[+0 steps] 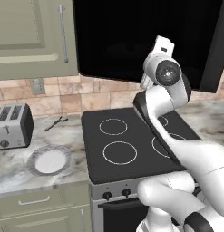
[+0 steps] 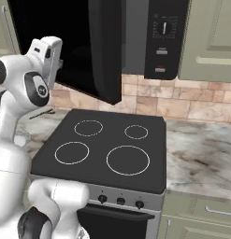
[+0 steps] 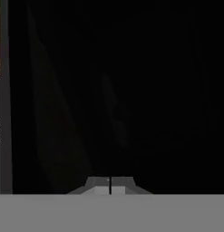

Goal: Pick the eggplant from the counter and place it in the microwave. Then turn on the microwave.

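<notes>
Closed gripper (image 3: 109, 186) right against microwave's (image 2: 169, 42) black door (image 3: 131, 90).

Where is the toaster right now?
The silver toaster sits at the far left of the left base view, on the marbled counter, just behind the round plate and left of the black stovetop.

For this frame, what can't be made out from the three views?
- Microwave interior: right base view, its half-open door blocks it, so whether the eggplant is inside is unknown.
- Panel button markings: right base view, too small.
- Gripper contact with the door: hand view, all black ahead; left base view, the arm covers it.
</notes>
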